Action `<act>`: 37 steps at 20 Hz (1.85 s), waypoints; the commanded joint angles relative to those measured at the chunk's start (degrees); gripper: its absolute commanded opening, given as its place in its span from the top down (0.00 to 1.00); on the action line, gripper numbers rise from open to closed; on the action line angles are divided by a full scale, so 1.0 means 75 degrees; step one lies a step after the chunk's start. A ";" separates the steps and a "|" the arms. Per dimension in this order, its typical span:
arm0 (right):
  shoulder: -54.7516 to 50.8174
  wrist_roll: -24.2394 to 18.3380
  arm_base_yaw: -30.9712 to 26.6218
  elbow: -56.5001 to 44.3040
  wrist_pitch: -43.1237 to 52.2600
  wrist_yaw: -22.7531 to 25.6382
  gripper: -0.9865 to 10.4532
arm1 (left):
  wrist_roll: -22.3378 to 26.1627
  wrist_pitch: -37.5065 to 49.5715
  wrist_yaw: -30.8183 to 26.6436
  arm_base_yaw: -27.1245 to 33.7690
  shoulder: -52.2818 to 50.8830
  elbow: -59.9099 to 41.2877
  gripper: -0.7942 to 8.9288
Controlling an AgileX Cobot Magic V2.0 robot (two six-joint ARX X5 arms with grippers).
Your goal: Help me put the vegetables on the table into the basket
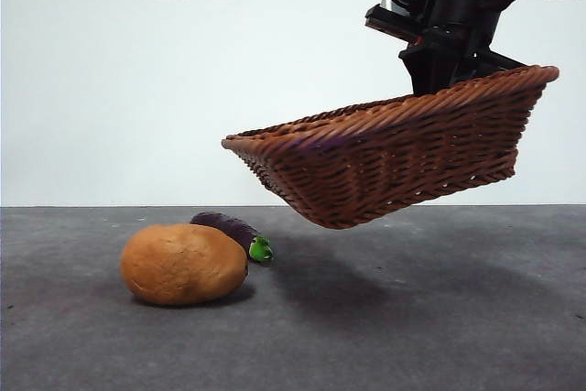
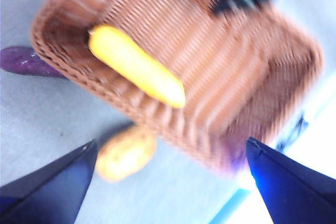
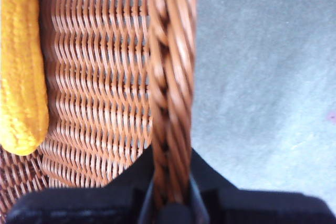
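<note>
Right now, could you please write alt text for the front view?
A brown wicker basket hangs tilted above the grey table, held at its high rim by the right end effector. Below sits a tan potato, with a purple eggplant behind it.

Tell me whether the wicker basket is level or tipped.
Tipped. The brown woven wicker basket hangs above the grey table, its rim clamped in the right claw and sloping down toward the tan potato.

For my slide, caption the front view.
Right tool holds tilted basket above table; potato, eggplant below.
</note>
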 commanded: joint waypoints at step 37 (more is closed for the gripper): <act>-0.0064 -0.0944 -0.2005 0.0038 -0.0469 -0.0032 0.92 | 0.3896 0.3150 -0.1218 -0.0157 0.2355 -0.3949 0.94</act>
